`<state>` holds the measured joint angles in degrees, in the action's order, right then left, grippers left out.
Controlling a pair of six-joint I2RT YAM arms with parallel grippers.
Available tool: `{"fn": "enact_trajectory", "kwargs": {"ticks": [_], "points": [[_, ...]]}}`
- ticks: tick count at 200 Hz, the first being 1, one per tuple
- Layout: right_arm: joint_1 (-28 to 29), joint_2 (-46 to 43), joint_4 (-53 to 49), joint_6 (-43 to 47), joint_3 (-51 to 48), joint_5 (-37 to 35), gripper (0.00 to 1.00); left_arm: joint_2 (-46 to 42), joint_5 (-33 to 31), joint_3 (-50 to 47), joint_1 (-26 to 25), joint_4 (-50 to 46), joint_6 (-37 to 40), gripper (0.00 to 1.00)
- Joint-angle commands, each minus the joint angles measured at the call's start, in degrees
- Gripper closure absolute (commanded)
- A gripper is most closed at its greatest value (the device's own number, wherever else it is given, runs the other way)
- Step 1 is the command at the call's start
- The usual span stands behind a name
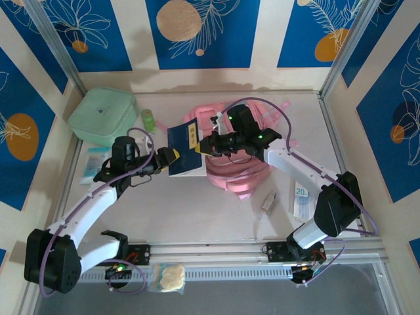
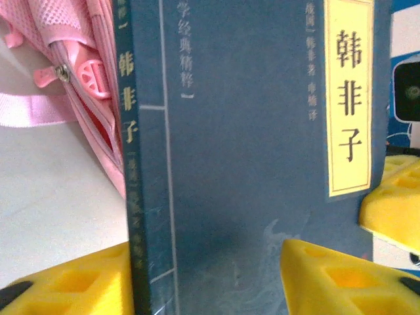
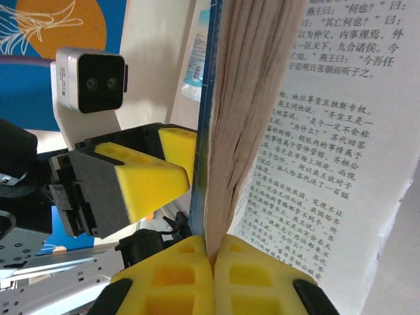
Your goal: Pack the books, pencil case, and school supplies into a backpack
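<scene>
While the right gripper (image 3: 213, 254) pinches the navy book (image 1: 186, 151) at the backpack (image 1: 241, 178) and the left gripper (image 1: 169, 157) flanks its cover, hold indeterminate, packing looks barely begun: clear-grey piece (image 1: 268, 201) and packet (image 1: 300, 200) lie outside.

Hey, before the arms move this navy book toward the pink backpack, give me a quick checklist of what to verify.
1. Grip of right pincer on navy book: ok, shut on its edge.
2. Book closed: not ok, pages fan apart.
3. Opening of left pincer: ok, fingers apart.
4. Contact of left pincer with book: cannot tell.
5. Mouth of backpack wide enough: cannot tell.
</scene>
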<state>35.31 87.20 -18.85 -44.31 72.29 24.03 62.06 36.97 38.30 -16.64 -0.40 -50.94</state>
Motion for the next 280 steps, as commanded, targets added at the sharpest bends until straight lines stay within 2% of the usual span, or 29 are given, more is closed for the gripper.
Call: {"fn": "enact_trajectory", "kwargs": {"ticks": [1,77,94,120,142,183,205,230,280], "points": [[-0.32,-1.41,3.13,-0.68,-1.73,2.25,1.0,-0.34,2.46,-0.15,-1.57,7.24,-2.17,0.57],[-0.5,-0.89,2.44,0.34,-2.48,1.67,1.0,0.17,2.48,0.97,-3.59,9.99,-3.42,0.82],[-0.51,-1.3,1.3,1.05,-2.75,0.76,1.0,0.16,2.16,1.43,-3.63,9.55,-3.42,0.91],[-1.0,-2.65,0.13,0.66,-4.44,0.17,0.75,-0.07,2.32,1.7,-3.57,10.66,-4.31,1.0],[-2.2,-3.42,1.04,-1.27,-6.81,2.11,0.53,-0.13,2.58,1.73,-3.87,13.39,-5.86,1.0],[-3.82,-1.79,4.83,-4.55,-9.4,8.9,0.37,1.68,2.76,1.88,-5.57,19.73,-8.77,1.0],[-4.28,-1.29,12.39,-8.6,-12.0,13.48,0.36,2.57,2.25,1.97,-6.25,21.93,-9.67,1.0],[-4.79,-3.26,24.02,-13.69,-15.26,17.73,0.42,3.12,1.4,1.79,-6.38,21.19,-9.14,1.0],[-5.99,-5.2,26.6,-15.5,-16.92,18.71,0.69,3.19,-2.24,3.44,-6.39,10.04,-2.09,1.0]]}}
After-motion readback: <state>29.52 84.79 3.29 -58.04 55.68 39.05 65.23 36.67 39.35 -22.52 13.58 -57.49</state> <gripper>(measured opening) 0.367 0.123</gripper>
